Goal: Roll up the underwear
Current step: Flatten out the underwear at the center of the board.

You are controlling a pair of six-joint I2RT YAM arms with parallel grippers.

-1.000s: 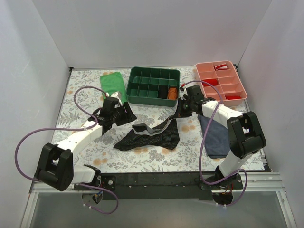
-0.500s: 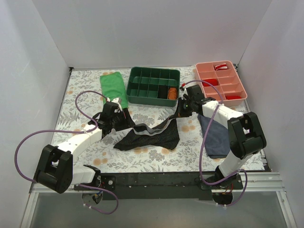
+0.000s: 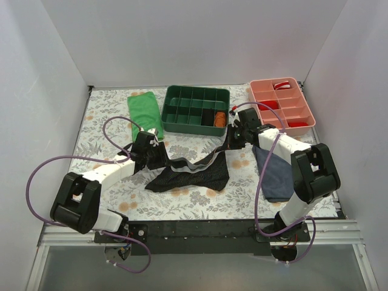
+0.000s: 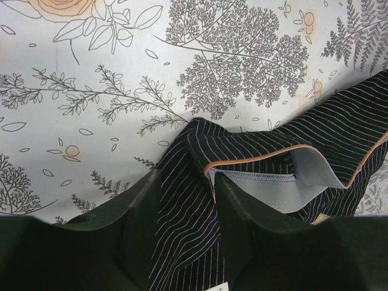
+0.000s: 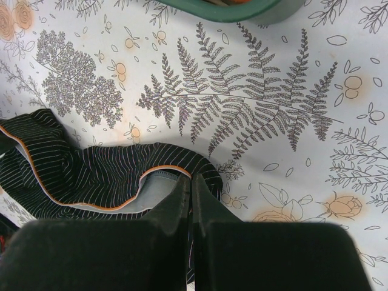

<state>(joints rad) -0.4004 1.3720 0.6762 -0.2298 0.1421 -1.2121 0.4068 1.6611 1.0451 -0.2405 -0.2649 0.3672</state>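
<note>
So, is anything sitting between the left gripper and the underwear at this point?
Nothing visible does. The left gripper has its jaws open astride a fold of the underwear, with only the striped fabric between them. The right gripper pinches the waistband at the other end.

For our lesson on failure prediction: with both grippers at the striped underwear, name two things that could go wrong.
The left gripper stands open astride a bunched corner of the underwear; closing may catch one layer only. The right gripper pinches just the waistband edge, which could slip out when pulled.

Overhead, two wrist close-ups; underwear (image 3: 197,174) shared
</note>
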